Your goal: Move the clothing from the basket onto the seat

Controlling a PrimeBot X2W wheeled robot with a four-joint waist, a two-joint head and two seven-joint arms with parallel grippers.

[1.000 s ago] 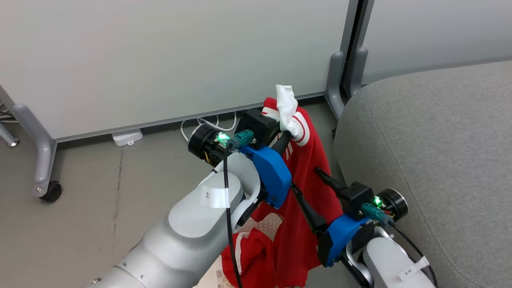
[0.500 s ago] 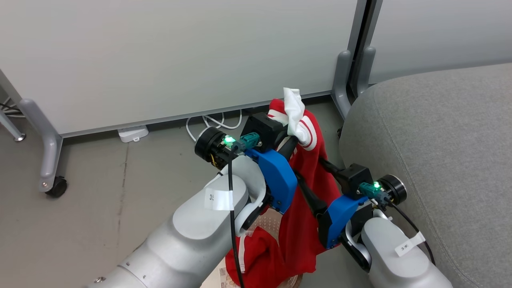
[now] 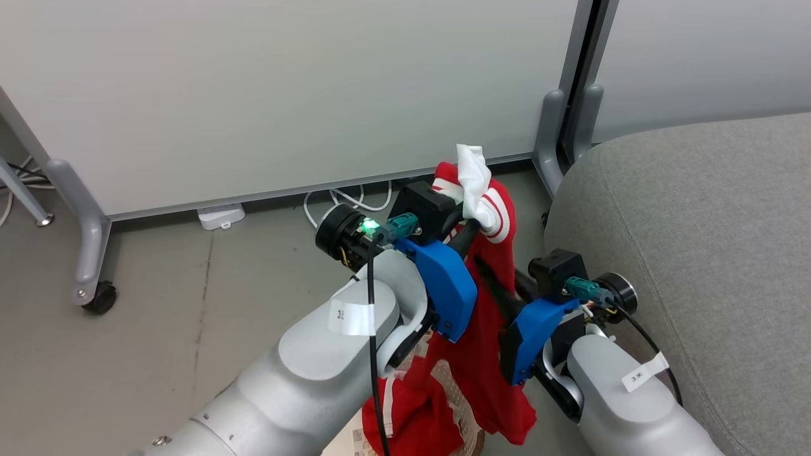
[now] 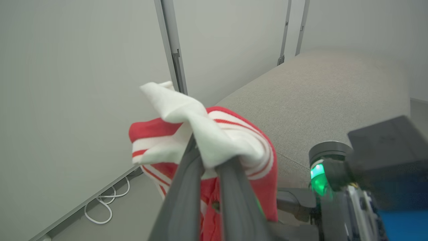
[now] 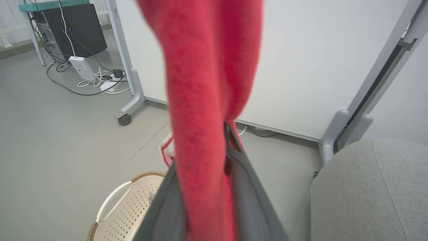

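2 grips hold the clothing (image 3: 478, 367) just left of the seat (image 3: 697, 221): our left gripper (image 4: 210, 154) is pinched tight on its white striped trim, our right gripper (image 5: 229, 129), nearer the seat, narrowed around a hanging red fold.

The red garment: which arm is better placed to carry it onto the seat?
Probably right: the right gripper holds the red garment beside the seat; the left gripper grips it farther away.
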